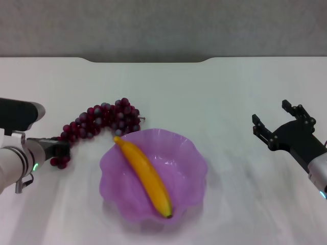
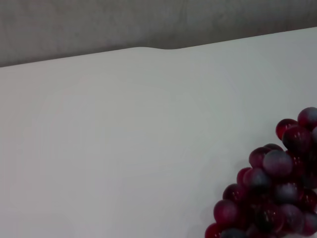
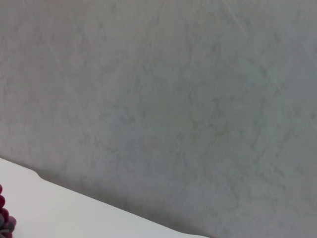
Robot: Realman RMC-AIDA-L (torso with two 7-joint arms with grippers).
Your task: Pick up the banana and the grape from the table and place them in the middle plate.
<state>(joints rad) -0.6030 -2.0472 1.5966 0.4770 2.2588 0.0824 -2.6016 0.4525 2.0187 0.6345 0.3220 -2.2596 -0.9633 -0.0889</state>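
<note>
Right claw (image 1: 278,122) hung spread apart at 3 o'clock, holding nothing. Left claw (image 1: 60,149) touched the grape (image 1: 99,122) at 9 o'clock; I could not tell its state. The banana (image 1: 145,176) lay inside the middle plate (image 1: 191,158). The grape sat on the white table (image 1: 214,92) at the plate's 11 o'clock. A grey wall (image 1: 163,25) stood behind.
</note>
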